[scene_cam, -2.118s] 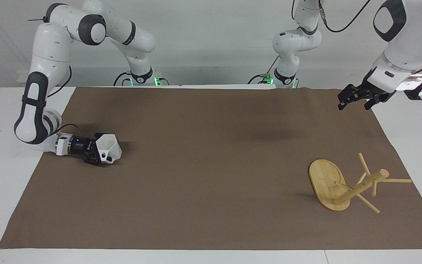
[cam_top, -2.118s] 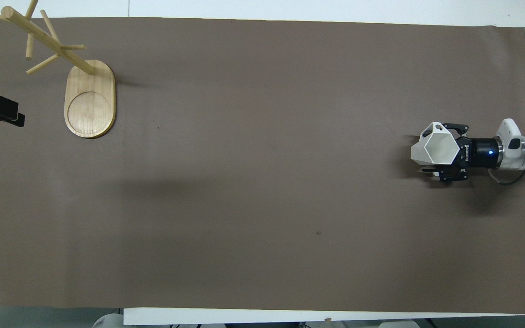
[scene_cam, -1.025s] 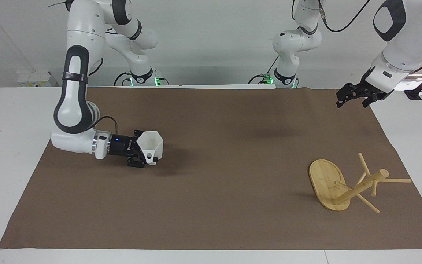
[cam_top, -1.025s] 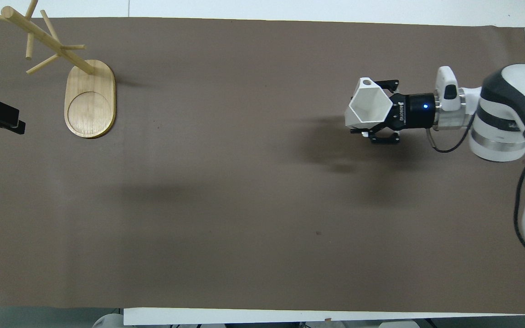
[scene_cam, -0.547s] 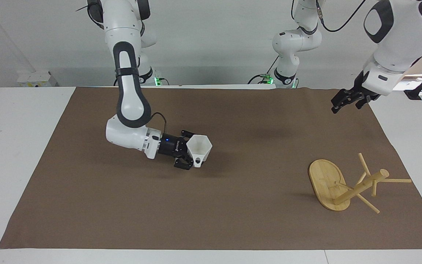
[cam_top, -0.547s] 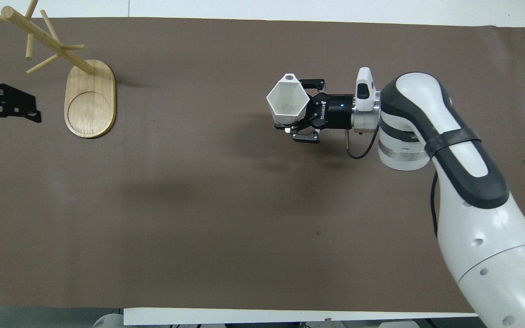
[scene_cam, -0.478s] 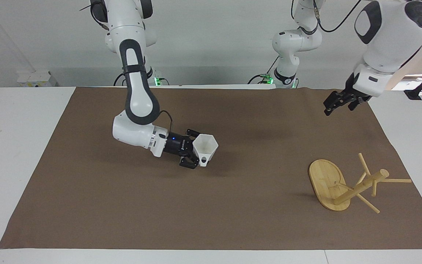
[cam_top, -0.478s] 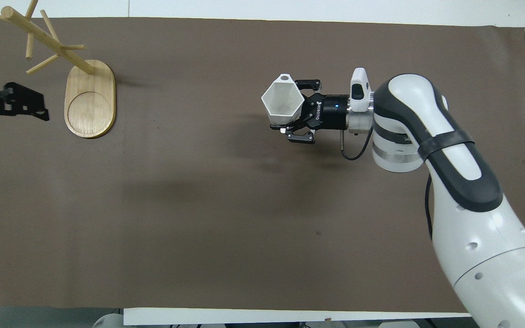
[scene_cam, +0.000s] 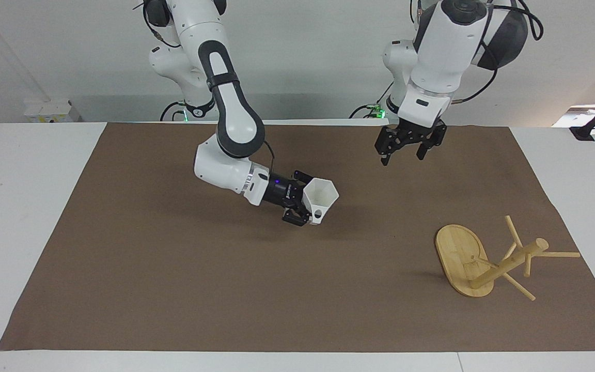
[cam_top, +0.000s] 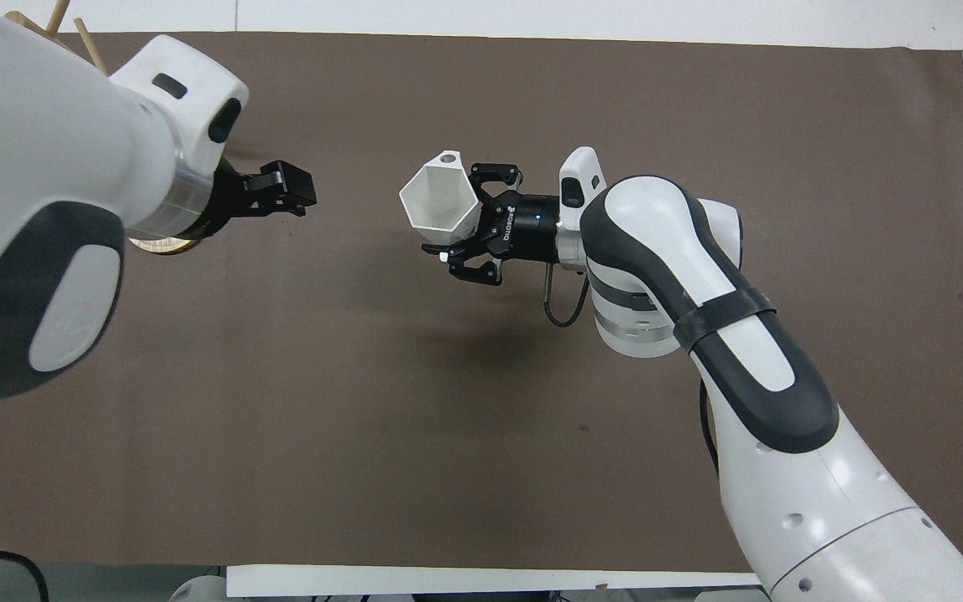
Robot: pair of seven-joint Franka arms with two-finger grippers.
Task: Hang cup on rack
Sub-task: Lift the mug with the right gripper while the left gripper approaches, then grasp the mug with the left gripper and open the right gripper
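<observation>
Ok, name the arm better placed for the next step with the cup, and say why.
Left, probably. The left hand is open and empty near the cup, and the rack stands at that arm's end. The right hand, shut on the cup, hangs well short of the rack.

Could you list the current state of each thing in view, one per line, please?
cup: held off the table, tilted, mouth facing up and sideways.
rack: standing free at the left arm's end of the table, no cup on it.
right gripper: shut on the cup.
left gripper: open, empty, in the air over the mat.
</observation>
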